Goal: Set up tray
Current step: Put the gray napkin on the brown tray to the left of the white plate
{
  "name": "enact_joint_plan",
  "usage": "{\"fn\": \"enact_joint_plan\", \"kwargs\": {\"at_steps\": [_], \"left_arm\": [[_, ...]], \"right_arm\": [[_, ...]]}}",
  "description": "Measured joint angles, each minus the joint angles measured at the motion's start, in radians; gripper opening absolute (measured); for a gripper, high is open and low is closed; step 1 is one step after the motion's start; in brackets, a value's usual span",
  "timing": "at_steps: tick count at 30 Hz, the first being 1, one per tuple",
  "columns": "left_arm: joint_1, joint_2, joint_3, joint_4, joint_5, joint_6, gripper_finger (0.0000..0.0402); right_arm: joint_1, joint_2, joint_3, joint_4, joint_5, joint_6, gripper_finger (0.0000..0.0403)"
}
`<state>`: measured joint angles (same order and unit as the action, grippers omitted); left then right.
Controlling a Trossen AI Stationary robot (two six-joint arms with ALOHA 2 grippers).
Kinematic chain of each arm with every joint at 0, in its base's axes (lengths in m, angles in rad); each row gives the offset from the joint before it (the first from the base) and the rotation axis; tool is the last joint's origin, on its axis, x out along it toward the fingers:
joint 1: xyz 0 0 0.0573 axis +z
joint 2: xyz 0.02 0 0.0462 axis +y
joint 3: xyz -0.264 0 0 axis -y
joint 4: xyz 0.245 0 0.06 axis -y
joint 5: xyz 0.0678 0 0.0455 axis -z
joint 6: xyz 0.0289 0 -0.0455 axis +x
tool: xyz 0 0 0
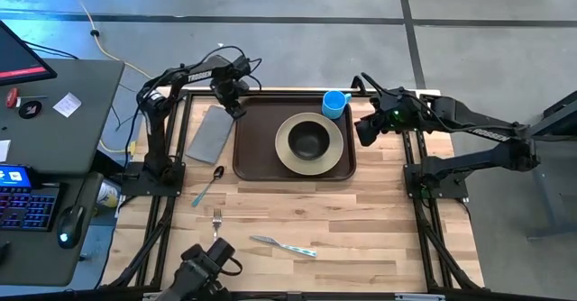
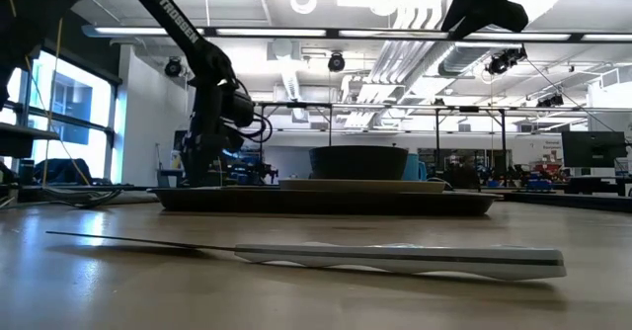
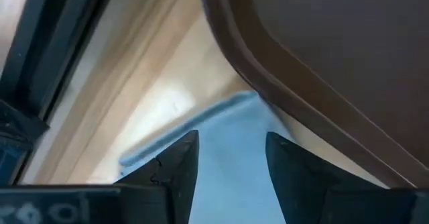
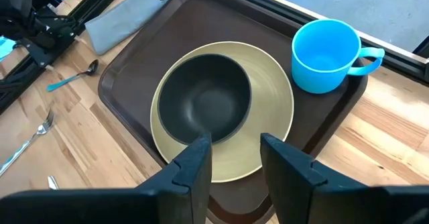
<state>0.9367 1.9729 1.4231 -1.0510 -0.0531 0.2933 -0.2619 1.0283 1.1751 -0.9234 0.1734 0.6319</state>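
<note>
You see the tray lying at the far middle of the surface, on it the plate with the bowl and the blue cup at its far right corner, the napkin just beside its left edge, the left gripper over the tray's far left corner with jaws apart, and the right gripper just off its right edge, jaws also apart.

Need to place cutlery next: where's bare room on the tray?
On the tray, the bare strip lies between its napkin-side rim and the plate. Crowded: the bowl fills the plate's middle, the blue cup takes one far corner, the left gripper hovers at the other.
</note>
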Motion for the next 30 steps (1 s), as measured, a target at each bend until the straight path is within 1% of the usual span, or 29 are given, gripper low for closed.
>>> {"fn": "enact_joint_plan", "kwargs": {"at_steps": [3,7,12,18,27,30], "left_arm": [[-0.001,0.007,-0.002,0.041,-0.039,-0.019,0.0206],[0.0,0.007,-0.002,0.07,-0.026,-0.029,0.0204],[0.0,0.02,-0.002,0.053,-0.013,0.012,0.0195],[0.0,0.042,-0.002,-0.023,-0.018,0.044,0.0184],[0.006,0.042,-0.003,0.004,-0.032,0.063,0.0165],[0.006,0.042,-0.022,0.005,-0.032,0.066,0.0163]], "right_arm": [[0.0,0.0,0.0,0.0,0.0,0.0,0.0119],[0.0,0.0,0.0,0.0,-0.001,0.008,0.0119],[0.0,0.0,0.0,0.0,-0.004,0.023,0.0119],[0.0,0.0,0.0,0.0,-0.004,0.027,0.0119],[-0.011,0.0,0.0,0.0,-0.004,0.027,0.0119],[-0.02,0.0,0.0,0.0,-0.01,0.041,0.0119]]}}
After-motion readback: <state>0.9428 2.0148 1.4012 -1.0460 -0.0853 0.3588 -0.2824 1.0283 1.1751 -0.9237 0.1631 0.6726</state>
